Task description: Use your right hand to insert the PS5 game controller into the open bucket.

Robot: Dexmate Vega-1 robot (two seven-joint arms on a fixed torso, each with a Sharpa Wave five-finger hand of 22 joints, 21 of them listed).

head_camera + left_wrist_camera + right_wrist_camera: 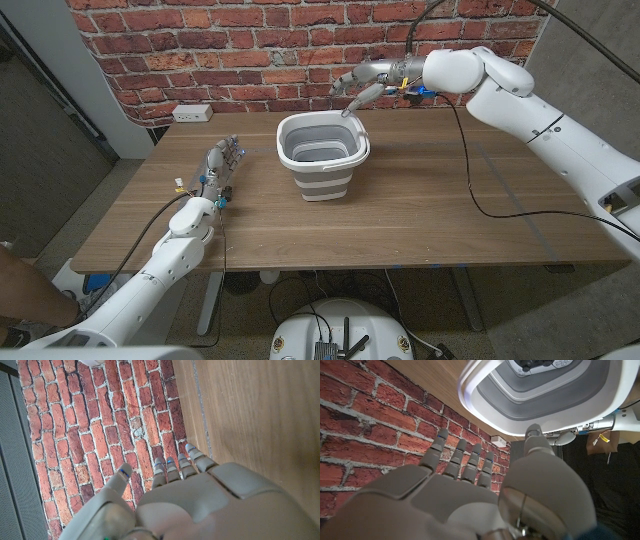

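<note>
The white and grey collapsible bucket [322, 155] stands open at the middle of the table. In the right wrist view a white PS5 controller [540, 365] with dark buttons lies at the bottom inside the bucket [470, 390]. My right hand [365, 82] hovers over the bucket's far right rim with its fingers [465, 460] spread and nothing in it. My left hand [220, 165] stays at the table's left side, fingers [172, 467] stretched out and apart, holding nothing.
A brick wall runs behind the wooden table [440, 200], with a white power outlet [192, 113] at its foot on the left. Black cables trail from the right arm across the table's right half. Part of a person [25, 295] shows at the bottom left edge.
</note>
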